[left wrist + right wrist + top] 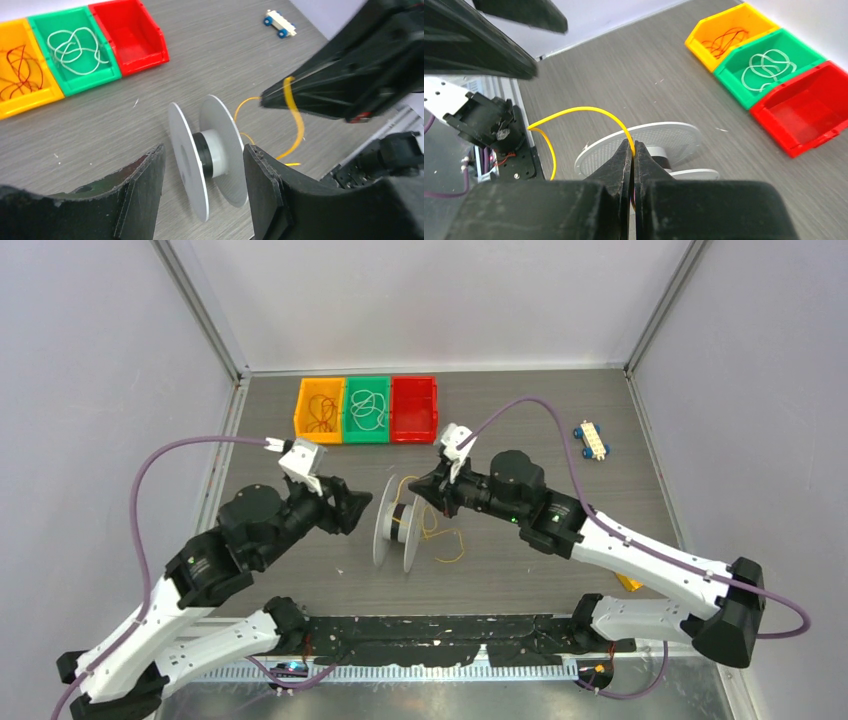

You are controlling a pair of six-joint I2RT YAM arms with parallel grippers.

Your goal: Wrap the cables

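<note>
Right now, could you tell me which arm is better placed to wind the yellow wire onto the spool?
Probably the right arm: the right gripper is shut on the yellow wire close to the spool. The left gripper is open and empty on the spool's other side.

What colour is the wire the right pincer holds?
Yellow; the wire shows best in the right wrist view.
</note>
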